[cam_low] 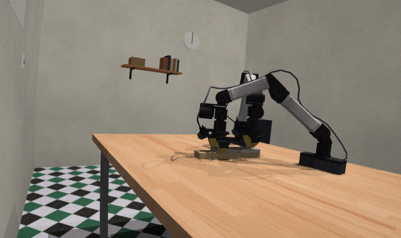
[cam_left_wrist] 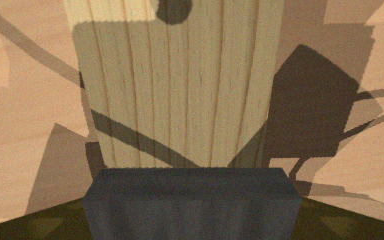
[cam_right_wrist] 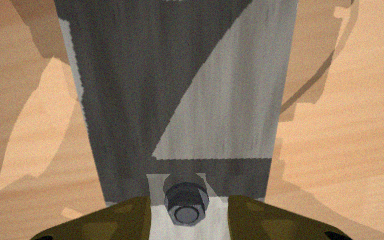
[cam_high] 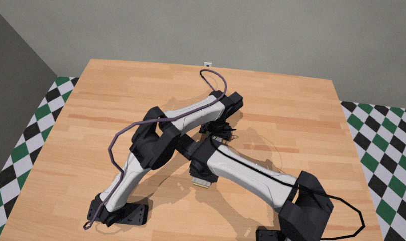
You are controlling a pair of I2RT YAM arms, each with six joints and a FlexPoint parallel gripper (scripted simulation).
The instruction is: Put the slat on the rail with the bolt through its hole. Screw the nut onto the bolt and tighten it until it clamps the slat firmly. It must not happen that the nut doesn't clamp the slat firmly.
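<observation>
The wooden rail (cam_low: pixel 240 154) (cam_left_wrist: pixel 179 90) (cam_high: pixel 201 187) lies on the table. The grey slat (cam_low: pixel 237 149) (cam_left_wrist: pixel 192 184) (cam_right_wrist: pixel 239 110) (cam_high: pixel 201 181) lies lengthwise on top of it, with one rail end left bare. My left gripper (cam_left_wrist: pixel 191 202) (cam_low: pixel 219 146) is shut on the slat near that end, one finger at each side. A dark nut (cam_right_wrist: pixel 186 197) sits around the bolt (cam_right_wrist: pixel 186 215) above the slat, near its other end. My right gripper (cam_right_wrist: pixel 189 206) (cam_low: pixel 250 142) is open, with one finger on each side of the nut and a gap to both. Whether the nut touches the slat is hard to tell.
Both arms reach in close beside each other over the rail, and their links hide most of it in the top view. The left arm's base (cam_high: pixel 127 213) (cam_low: pixel 322 162) stands on the table. A dark spot (cam_left_wrist: pixel 174 9) shows on the bare rail.
</observation>
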